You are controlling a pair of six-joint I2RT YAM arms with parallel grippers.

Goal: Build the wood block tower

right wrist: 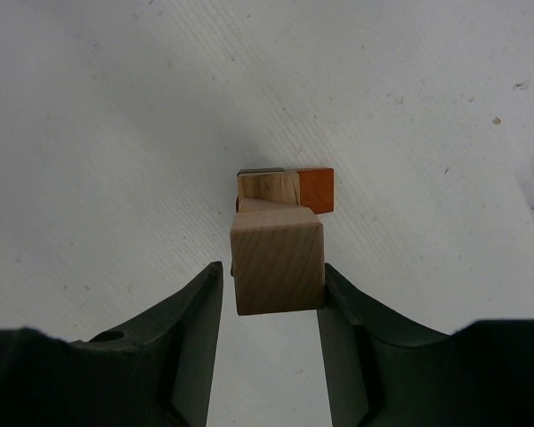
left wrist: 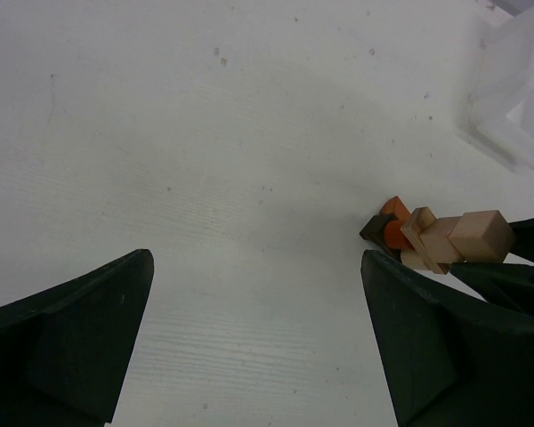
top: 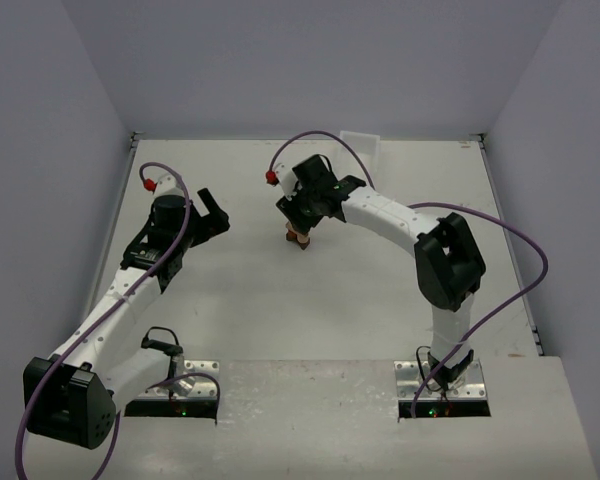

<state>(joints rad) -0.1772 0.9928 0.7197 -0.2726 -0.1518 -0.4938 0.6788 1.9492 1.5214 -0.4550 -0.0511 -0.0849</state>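
The wood block tower (top: 299, 238) stands mid-table: a small stack of dark, orange and light tan blocks (left wrist: 424, 238). In the right wrist view a light tan cube (right wrist: 279, 258) tops the stack, above an orange block (right wrist: 318, 189) and a tan block (right wrist: 268, 188). My right gripper (right wrist: 271, 285) straddles this cube. Its right finger (right wrist: 343, 298) touches the cube, while the left finger (right wrist: 205, 302) stands a sliver off it. My left gripper (left wrist: 258, 329) hangs wide open over bare table, left of the tower, with nothing between its fingers.
A white plastic tray (top: 360, 143) sits at the back edge of the table, also visible as a translucent tray (left wrist: 516, 98) beyond the tower. Grey walls enclose the table on three sides. Purple cables loop off both arms.
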